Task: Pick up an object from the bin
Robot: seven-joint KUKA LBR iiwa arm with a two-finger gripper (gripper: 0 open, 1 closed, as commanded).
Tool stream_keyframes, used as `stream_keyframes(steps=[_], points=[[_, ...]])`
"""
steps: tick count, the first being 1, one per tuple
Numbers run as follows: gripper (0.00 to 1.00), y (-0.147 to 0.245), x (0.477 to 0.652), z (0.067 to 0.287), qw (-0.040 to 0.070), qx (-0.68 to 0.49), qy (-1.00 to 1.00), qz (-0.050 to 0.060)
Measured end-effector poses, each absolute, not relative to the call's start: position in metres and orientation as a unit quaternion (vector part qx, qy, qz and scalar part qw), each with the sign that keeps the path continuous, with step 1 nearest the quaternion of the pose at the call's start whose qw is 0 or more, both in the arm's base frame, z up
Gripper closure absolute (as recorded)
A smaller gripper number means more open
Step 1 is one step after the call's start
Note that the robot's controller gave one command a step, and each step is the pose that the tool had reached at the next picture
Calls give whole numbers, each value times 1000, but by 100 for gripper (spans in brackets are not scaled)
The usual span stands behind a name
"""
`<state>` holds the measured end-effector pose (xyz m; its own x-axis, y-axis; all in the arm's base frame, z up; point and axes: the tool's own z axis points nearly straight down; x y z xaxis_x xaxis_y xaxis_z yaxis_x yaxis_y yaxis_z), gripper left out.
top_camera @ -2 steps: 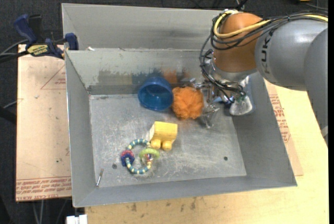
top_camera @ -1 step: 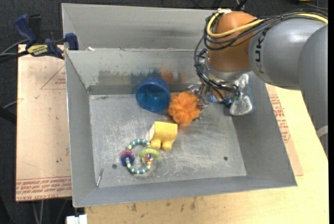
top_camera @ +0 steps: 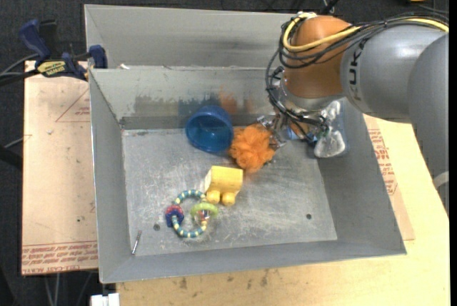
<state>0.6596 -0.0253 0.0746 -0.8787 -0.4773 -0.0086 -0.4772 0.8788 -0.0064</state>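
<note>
Orange fluff [top_camera: 251, 146]: beside hand [top_camera: 280, 132], possibly touching.
Hand: closure hidden; you cannot tell.
Blue cup [top_camera: 209, 130]: adjacent; sideways drag could knock it.

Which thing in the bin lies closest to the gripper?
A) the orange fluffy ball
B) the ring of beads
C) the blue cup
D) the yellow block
A: the orange fluffy ball lies right beside the gripper, nearer than the blue cup or the yellow block.
</note>
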Motion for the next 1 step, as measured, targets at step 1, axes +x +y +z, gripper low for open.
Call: stream_keyframes(steps=[1], points=[[100,-25,661,84,3,-246,969,0]])
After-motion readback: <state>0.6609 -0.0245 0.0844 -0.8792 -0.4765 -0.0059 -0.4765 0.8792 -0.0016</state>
